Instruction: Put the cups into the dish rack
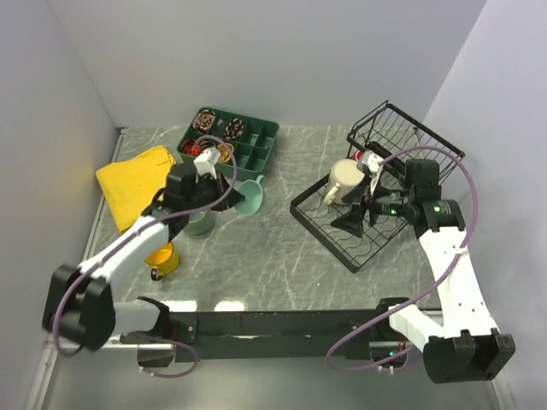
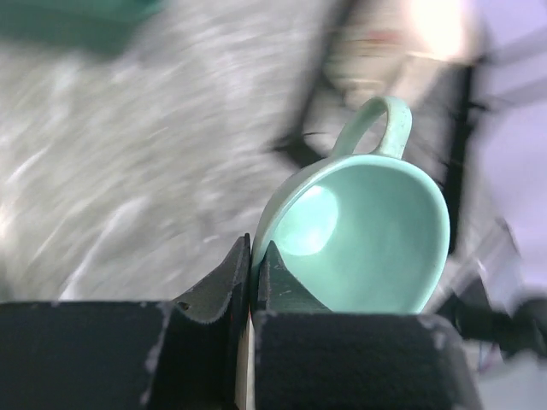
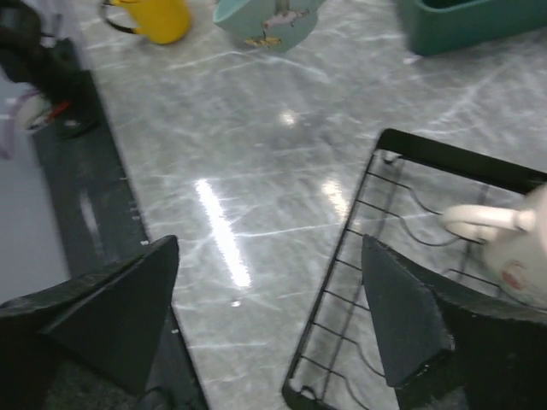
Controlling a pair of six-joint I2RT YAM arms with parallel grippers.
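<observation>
Left gripper (image 2: 255, 253) is pinched tight on the rim of the pale teal cup (image 2: 359, 239), which is tilted near the green tray (image 1: 256, 141), well apart from the dish rack (image 1: 323, 237). Right gripper (image 3: 269, 256) hangs wide and empty over the rack's near edge, beside the cream mug (image 1: 344, 181) inside. I judge the carry is in hand. Next: swing the teal cup over the rack, clear of that mug.

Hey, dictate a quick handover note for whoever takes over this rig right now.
Left gripper: jaws shut on the teal cup rim; the cup is tilted, near the tray, not yet at the rack.
Right gripper: jaws open, empty, over the rack's near end.
Done: cream cup is in the rack.
Left: load the teal cup, then the yellow cup and grey-green cup, both on the table by the left arm.
</observation>
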